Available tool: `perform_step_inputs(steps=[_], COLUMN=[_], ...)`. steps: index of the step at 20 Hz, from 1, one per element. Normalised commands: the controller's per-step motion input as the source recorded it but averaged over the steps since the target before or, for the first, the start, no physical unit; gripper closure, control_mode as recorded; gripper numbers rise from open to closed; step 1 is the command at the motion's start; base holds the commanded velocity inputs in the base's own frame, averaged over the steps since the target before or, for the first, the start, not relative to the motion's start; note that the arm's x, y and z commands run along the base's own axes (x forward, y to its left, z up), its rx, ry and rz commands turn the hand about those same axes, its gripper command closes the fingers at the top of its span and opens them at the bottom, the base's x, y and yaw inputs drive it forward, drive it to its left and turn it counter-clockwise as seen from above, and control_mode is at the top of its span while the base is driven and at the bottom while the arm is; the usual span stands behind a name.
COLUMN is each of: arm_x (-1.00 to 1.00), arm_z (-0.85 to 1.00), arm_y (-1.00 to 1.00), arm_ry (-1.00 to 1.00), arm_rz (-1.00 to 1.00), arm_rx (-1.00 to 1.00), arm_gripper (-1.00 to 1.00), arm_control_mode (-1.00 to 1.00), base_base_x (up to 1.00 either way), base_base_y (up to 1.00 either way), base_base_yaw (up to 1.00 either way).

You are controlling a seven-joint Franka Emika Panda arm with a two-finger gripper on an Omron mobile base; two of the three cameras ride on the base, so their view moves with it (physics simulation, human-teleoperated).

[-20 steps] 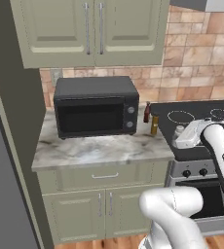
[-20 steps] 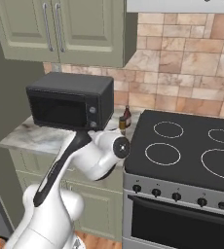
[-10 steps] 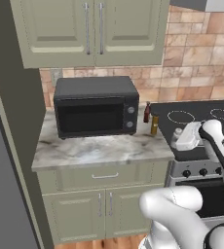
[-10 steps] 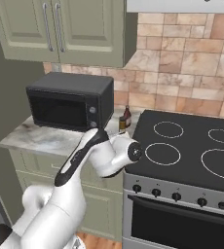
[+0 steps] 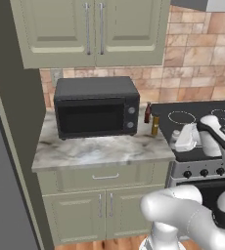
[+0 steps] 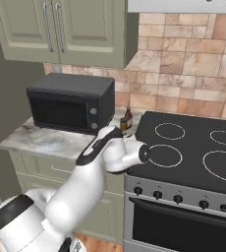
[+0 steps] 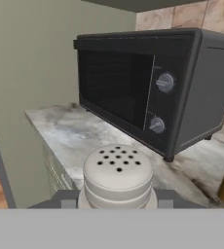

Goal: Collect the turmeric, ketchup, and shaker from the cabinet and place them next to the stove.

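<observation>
Since the earlier frame the arm has swung further right, toward the stove [image 6: 193,147]. The shaker [image 7: 118,176] sits bottom centre of the hand view, pinched in the gripper [image 7: 118,200] with a finger on either side. Beyond it, at lower right, stands the turmeric [image 5: 155,125], the ketchup [image 5: 147,113] just behind, beside the microwave [image 5: 96,106].

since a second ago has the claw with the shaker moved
Hardly. In the left base view the claw holding the shaker has stayed about where it was, over the stove's left edge.
</observation>
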Motion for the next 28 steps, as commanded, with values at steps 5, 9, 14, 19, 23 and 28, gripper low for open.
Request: perform_step_inputs(steps=[5,9,14,19,23,28], arm_x=[0.32,0.3,0.26,0.23,0.25,0.27], arm_z=[-0.34,-0.34,-0.3,-0.24,-0.22,-0.2], arm_y=[-0.03,0.0,0.0,0.0,0.0,0.0], arm_ry=[0.0,0.0,0.0,0.0,0.0,0.0], arm_rz=[0.06,0.05,0.04,0.03,0.04,0.06], arm_rx=[0.0,0.0,0.0,0.0,0.01,0.05], arm_gripper=[1.0,1.0,1.0,1.0,1.0,1.0], arm_control_mode=[-1.0,-1.0,-1.0,-1.0,-1.0,-1.0], base_base_x=[0.0,0.0,0.0,0.0,0.0,0.0], base_base_y=[0.0,0.0,0.0,0.0,0.0,0.0], base_base_yaw=[0.0,0.0,0.0,0.0,0.0,0.0])
